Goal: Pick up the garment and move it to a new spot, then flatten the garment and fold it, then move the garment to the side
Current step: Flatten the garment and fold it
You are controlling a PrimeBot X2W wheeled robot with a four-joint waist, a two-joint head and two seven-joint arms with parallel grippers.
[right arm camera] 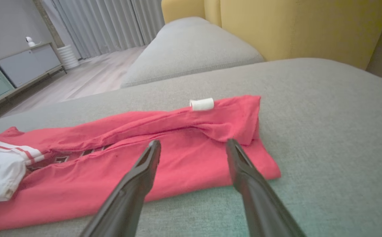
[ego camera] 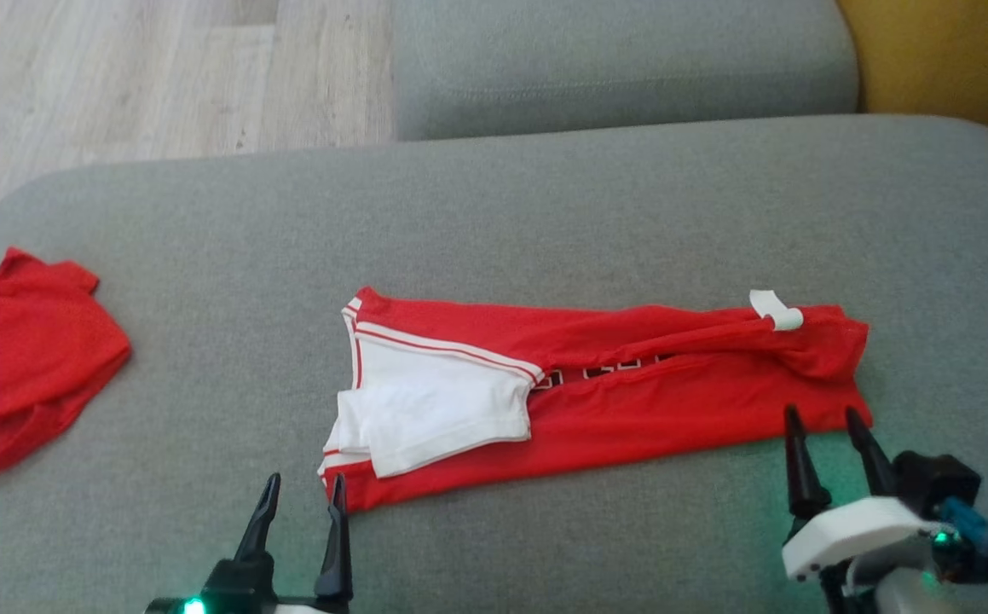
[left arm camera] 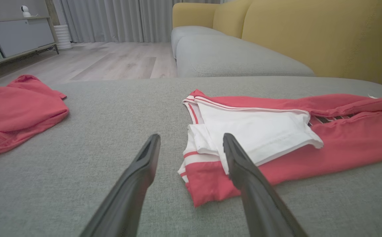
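Observation:
The garment (ego camera: 630, 392) is a red shirt with white sleeves and striped trim, lying folded into a long band across the middle of the grey cushion (ego camera: 545, 213). Its white sleeve end (left arm camera: 260, 131) points to the left, and a white tag (right arm camera: 202, 104) sits at its right end. My left gripper (ego camera: 302, 484) stands open just in front of the garment's left near corner, fingers empty. My right gripper (ego camera: 822, 416) is open at the right near corner, its fingertips reaching the red hem (right arm camera: 210, 164).
A second red garment (ego camera: 20, 358) lies crumpled at the cushion's left edge. Another grey cushion (ego camera: 621, 64) and a yellow backrest (left arm camera: 309, 36) lie beyond. Wood floor (ego camera: 118, 77) begins past the cushion's far left edge.

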